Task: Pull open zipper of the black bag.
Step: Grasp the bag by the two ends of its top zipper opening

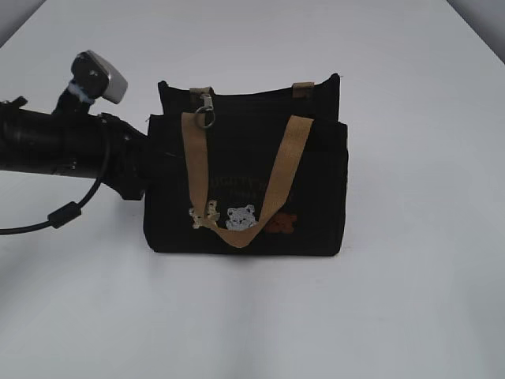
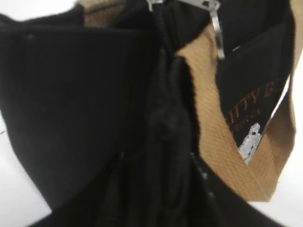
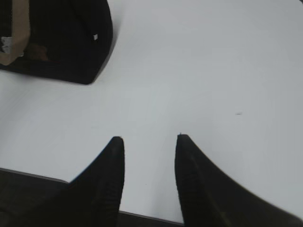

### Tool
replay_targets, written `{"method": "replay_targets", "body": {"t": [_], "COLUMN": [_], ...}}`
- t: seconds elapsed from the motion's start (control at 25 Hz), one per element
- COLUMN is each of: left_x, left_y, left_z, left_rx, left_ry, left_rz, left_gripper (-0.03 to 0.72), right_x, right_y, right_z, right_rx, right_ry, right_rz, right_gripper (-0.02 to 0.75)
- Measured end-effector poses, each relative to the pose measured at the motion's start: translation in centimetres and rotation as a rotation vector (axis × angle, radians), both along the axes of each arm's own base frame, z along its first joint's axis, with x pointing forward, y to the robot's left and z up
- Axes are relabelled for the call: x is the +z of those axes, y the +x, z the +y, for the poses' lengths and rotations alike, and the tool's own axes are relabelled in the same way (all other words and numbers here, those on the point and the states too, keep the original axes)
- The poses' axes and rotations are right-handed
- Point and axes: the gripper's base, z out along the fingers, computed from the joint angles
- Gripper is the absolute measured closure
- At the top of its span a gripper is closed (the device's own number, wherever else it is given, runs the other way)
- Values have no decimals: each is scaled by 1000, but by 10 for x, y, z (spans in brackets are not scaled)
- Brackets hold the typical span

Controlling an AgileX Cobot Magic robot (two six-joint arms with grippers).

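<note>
The black bag point(image 1: 316, 189) stands upright mid-table, tan handle and bear patches facing the exterior view. Its zipper point(image 1: 252, 95) runs along the top edge, and the silver pull and ring point(image 1: 206, 112) hang at the left end. My left gripper point(image 1: 147, 170) sits against the bag's left end. In the left wrist view a ridge of black bag fabric point(image 2: 165, 123) runs down between its dark fingers point(image 2: 158, 189), which blend into the cloth; the metal pull point(image 2: 216, 28) hangs at the top. My right gripper point(image 3: 149, 139) is open over bare table, with the bag point(image 3: 71, 42) far off at upper left.
The white table point(image 1: 394, 316) surrounds the bag. The left arm, its wrist camera point(image 1: 101, 76) and a looping black cable point(image 1: 63, 215) fill the left side. The tan handle point(image 1: 197, 174) drapes down the bag's front.
</note>
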Motion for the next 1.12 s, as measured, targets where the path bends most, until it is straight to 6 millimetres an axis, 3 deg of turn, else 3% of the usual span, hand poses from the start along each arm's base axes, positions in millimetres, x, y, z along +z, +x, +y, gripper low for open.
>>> {"method": "replay_targets", "body": {"t": [0.08, 0.12, 0.32, 0.56, 0.68, 0.92, 1.12], "left_x": [-3, -3, -3, -2, -2, -2, -2], "left_y": [0, -1, -1, 0, 0, 0, 0], "left_z": [-8, -10, -11, -11, -11, -11, -11], "left_rx": [-11, -14, -10, -9, -9, -10, -10], "left_ry": [21, 25, 27, 27, 27, 27, 27], "left_rz": [0, 0, 0, -2, -2, -2, -2], "left_gripper": [578, 624, 623, 623, 623, 623, 623], "right_x": [10, 17, 37, 31, 30, 2, -26], "right_y": [13, 24, 106, 227, 273, 334, 361], "right_z": [8, 13, 35, 53, 82, 146, 174], "right_rx": [84, 132, 317, 408, 471, 534, 529], "right_ry": [32, 74, 319, 547, 599, 689, 666], "right_rz": [-11, -27, -42, 101, 190, 390, 460], "right_gripper": [449, 449, 449, 449, 449, 449, 449]}}
